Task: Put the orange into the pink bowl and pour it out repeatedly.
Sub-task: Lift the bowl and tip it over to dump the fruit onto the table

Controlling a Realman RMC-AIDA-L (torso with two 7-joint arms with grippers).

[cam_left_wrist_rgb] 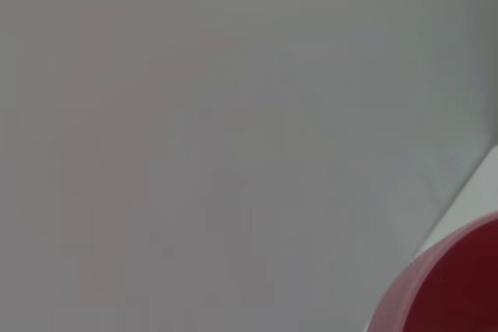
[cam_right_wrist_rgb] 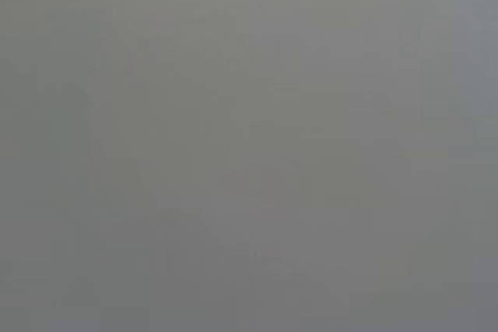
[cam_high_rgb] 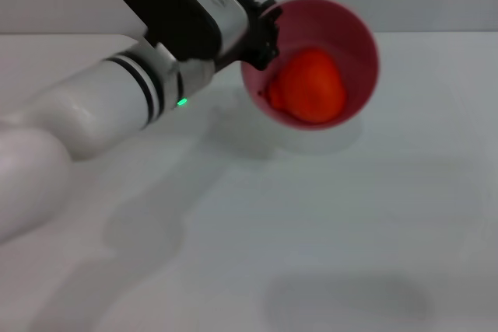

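Orange [cam_high_rgb: 311,87]: inside bowl [cam_high_rgb: 359,33], low against its wall. Bowl: lifted off table [cam_high_rgb: 311,223], tilted, mouth toward the camera, apparently for pouring. Left gripper [cam_high_rgb: 263,33]: fingers clamped on rim. Right gripper: unseen.

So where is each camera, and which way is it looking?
Head view: sits on the robot's head, looking forward and down at the white table; shows the left arm, its left gripper holding the tilted pink bowl by the rim, the orange inside.
Left wrist view: sits on the left wrist, facing a plain grey surface; only a corner of the pink bowl shows, no robot parts.
Right wrist view: sits on the right wrist; plain grey only.
Shared: the head and left wrist views both see the bowl.
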